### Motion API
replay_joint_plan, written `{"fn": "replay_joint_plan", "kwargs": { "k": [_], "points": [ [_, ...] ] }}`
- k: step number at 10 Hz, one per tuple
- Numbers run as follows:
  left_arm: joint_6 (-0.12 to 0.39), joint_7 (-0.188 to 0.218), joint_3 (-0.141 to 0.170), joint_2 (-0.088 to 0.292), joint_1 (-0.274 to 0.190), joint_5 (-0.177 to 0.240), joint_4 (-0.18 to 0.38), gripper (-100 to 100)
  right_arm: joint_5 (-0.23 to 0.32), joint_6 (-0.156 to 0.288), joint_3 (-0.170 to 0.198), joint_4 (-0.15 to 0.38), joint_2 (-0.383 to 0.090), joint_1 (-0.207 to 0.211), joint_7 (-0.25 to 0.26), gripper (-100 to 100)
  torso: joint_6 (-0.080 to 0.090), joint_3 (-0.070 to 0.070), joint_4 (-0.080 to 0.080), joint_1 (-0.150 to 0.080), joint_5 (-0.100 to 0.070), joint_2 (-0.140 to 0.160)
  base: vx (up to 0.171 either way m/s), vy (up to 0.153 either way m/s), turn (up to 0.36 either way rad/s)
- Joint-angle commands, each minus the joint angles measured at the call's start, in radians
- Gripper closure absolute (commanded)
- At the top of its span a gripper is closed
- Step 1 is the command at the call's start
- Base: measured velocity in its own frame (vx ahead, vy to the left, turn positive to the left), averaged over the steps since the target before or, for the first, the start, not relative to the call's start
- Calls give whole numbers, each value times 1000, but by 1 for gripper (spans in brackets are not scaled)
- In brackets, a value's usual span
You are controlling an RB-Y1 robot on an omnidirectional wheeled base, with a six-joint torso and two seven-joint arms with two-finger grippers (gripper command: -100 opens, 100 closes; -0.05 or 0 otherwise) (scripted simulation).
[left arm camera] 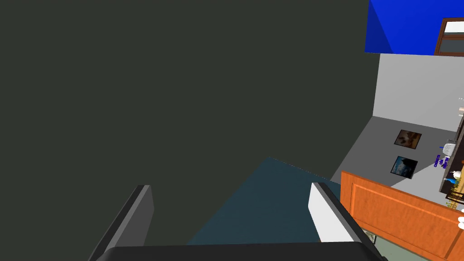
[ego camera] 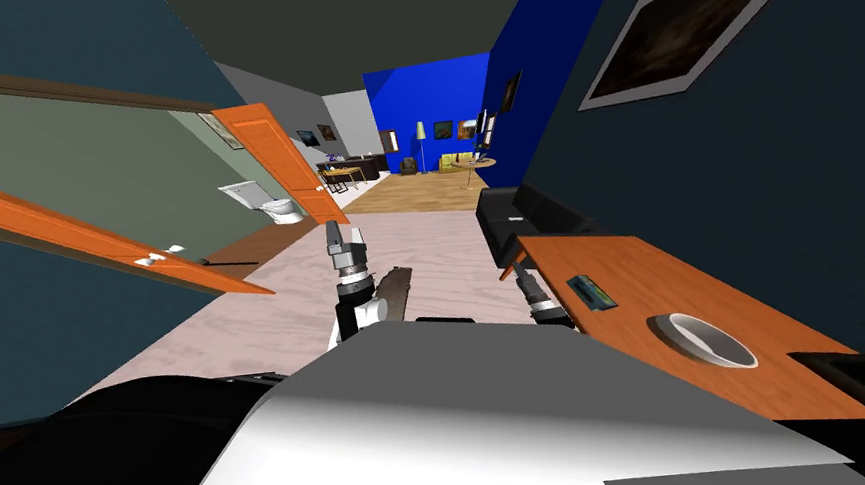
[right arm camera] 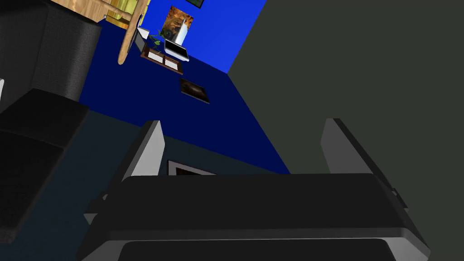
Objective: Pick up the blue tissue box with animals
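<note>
The tissue box (ego camera: 592, 291) is a small flat blue-green box lying on the orange tabletop (ego camera: 646, 282) to my right, near its left edge. My right gripper (ego camera: 511, 269) is low beside that table edge, left of the box and just short of it; in the right wrist view its fingers (right arm camera: 152, 149) stand wide apart around nothing, so the gripper (right arm camera: 244, 145) is open. My left gripper (ego camera: 334, 233) is raised over the pale floor ahead of my chest. The left gripper (left arm camera: 231, 208) is also open and holds nothing.
A white ring-shaped bowl (ego camera: 702, 339) sits on the same table, nearer to me than the box. A black low sofa (ego camera: 518, 213) stands past the table's far end. Two orange doors (ego camera: 287, 164) hang open on the left, with a toilet (ego camera: 278, 208) behind. The hallway floor (ego camera: 422, 256) runs ahead.
</note>
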Motion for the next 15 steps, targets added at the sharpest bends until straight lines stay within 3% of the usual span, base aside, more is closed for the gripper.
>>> {"fn": "replay_joint_plan", "kwargs": {
  "k": [1, 4, 5, 7, 8, 9, 10, 11, 13, 14, 15],
  "points": [
    [0, 0, 0, 0, 0, 0, 0, 0, 10, -9, 14, 50, -37, 28, 16, -100, 0, 0, 0, 0, 0, 0, 56, 78, 166],
    [0, 0, 0, 0, 0, 0, 0, 0, 19, -20, 28, 161, -70, 53, 30, -100, 0, -1, 0, 1, 0, -1, 58, 55, 107],
    [0, 0, 0, 0, 0, 0, 0, 0, 29, -30, 42, 207, -104, 79, 45, -100, 0, -1, 0, -1, 0, -1, 68, 39, 143],
    [0, 0, 0, 0, 0, 0, 0, 0, 29, -30, 42, 248, -104, 79, 45, -100, 0, -1, 0, -2, 0, -1, 48, 14, 62],
    [0, 0, 0, 0, 0, 0, 0, 0, 38, -41, 56, 280, -140, 106, 59, -100, 0, 0, 0, -3, 0, 0, 47, 13, 154],
    [0, 0, 0, 0, 0, 0, 0, 0, 38, -41, 56, 321, -140, 106, 59, -100, 0, 0, 0, -3, 0, 0, 57, 15, 94],
    [0, 0, 0, 0, 0, 0, 0, 0, 38, -41, 56, 326, -140, 106, 59, -100, 0, 0, 0, -3, 0, -1, 30, 11, 3],
    [0, 0, 0, 0, 0, 0, 0, 0, 48, -52, 71, 352, -177, 134, 73, -100, 0, 0, 0, -2, 0, 0, 58, 32, 198],
    [0, 0, 0, 0, 0, 0, 0, 0, 48, -52, 71, 404, -177, 134, 73, -100, 0, -1, 0, -2, 0, -1, 52, 9, 35],
    [0, 0, 0, 0, 0, 0, 0, 0, 58, -64, 85, 448, -215, 161, 87, -100, 0, 0, 0, -3, -1, 0, 65, 18, 165],
    [0, 0, 0, 0, 0, 0, 0, 0, 58, -64, 85, 478, -215, 161, 87, -100, 0, 0, 0, -3, 0, -1, 66, 8, 99]
  ]
}}
